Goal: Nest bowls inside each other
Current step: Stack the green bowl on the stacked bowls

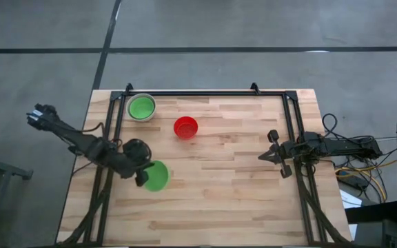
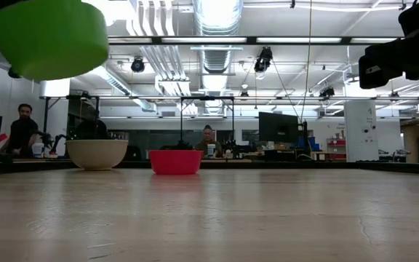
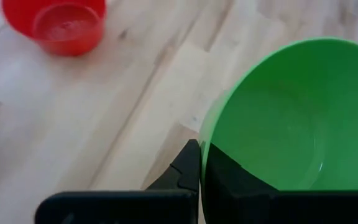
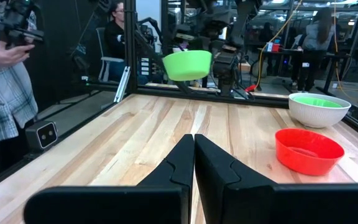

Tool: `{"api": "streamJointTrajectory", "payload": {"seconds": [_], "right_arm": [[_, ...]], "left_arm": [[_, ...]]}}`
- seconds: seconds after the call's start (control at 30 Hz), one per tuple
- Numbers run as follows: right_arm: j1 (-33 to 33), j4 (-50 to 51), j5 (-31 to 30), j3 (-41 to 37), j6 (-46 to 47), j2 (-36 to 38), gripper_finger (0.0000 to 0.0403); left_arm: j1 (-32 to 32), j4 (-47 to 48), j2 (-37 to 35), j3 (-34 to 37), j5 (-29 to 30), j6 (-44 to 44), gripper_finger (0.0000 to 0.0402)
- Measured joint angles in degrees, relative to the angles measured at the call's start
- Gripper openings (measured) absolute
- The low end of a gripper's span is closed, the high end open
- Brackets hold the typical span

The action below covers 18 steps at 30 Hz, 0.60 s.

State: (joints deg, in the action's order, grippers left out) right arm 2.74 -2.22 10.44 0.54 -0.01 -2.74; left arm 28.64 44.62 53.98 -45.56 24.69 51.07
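Note:
A green bowl (image 1: 156,176) hangs in the air near the table's left edge, with my left gripper (image 1: 142,177) shut on its rim. A red bowl (image 1: 185,127) stands alone on its base farther back. At the far left a grey-white bowl (image 1: 142,108) stands with a green bowl (image 4: 319,102) nested inside it. My right gripper (image 4: 194,144) waits shut at the table's right edge, nothing between its fingers. My left gripper pinches the green bowl's rim (image 3: 205,138) on the side toward the table's left edge, one finger (image 3: 188,168) outside the wall and one inside. The bowl is lifted clear of the table, mouth up and roughly level, as the right wrist view shows.
A dark metal frame (image 1: 205,94) runs along the table's far edge and down both sides. Bare wood lies across the middle and near part of the table (image 1: 212,200). People sit and stand in the room beyond the table.

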Motion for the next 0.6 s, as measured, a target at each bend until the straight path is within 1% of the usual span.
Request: {"api": "streamJointTrajectory", "payload": {"seconds": [0.23, 0.47, 0.6], "right_arm": [[-0.01, 0.0, 0.0, 0.01, 0.0, 0.0, 0.0009], [-0.01, 0.0, 0.0, 0.01, 0.0, 0.01, 0.0009], [-0.02, 0.0, 0.0, 0.0, 0.0, 0.02, 0.0009]], "left_arm": [[-6.15, 1.23, 0.04, -0.74, -0.4, 2.96, 0.0006], [-12.6, 5.21, 0.11, -2.29, -0.78, 7.58, 0.0006], [-15.61, 7.28, 0.11, -2.91, -0.81, 8.13, 0.0007]]}}
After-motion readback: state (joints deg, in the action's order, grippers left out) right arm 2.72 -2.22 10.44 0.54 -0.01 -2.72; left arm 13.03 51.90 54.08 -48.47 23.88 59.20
